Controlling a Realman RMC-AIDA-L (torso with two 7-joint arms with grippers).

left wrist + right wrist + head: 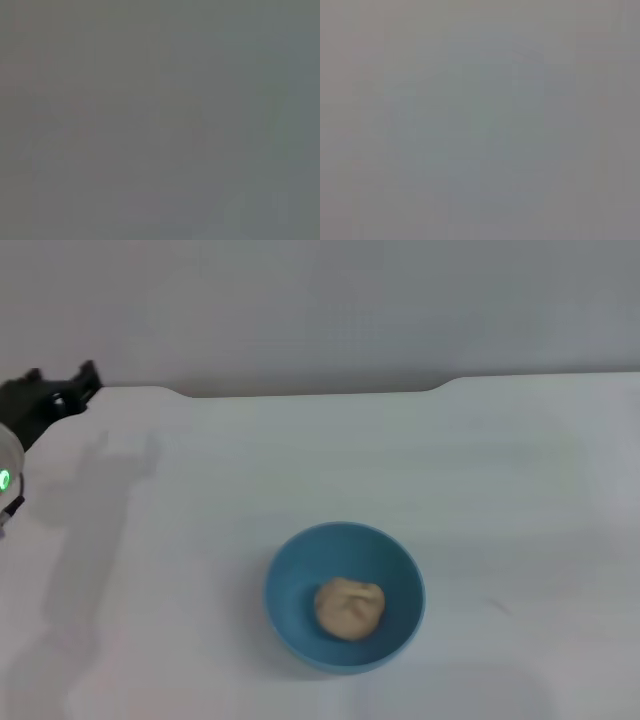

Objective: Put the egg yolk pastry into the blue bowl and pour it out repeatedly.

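The blue bowl (pixel 345 596) stands upright on the white table, near the front centre of the head view. Inside it lies the egg yolk pastry (pixel 349 608), a pale tan ball resting on the bowl's bottom. My left gripper (pixel 62 392) shows as a dark shape at the far left edge, high over the table's back corner and well away from the bowl. The right gripper is out of view. Both wrist views show only a flat grey blur with nothing recognisable.
The white table (pixel 500 490) spreads around the bowl on all sides. Its back edge meets a grey wall. A green light glows on my left arm (pixel 5 480) at the left edge.
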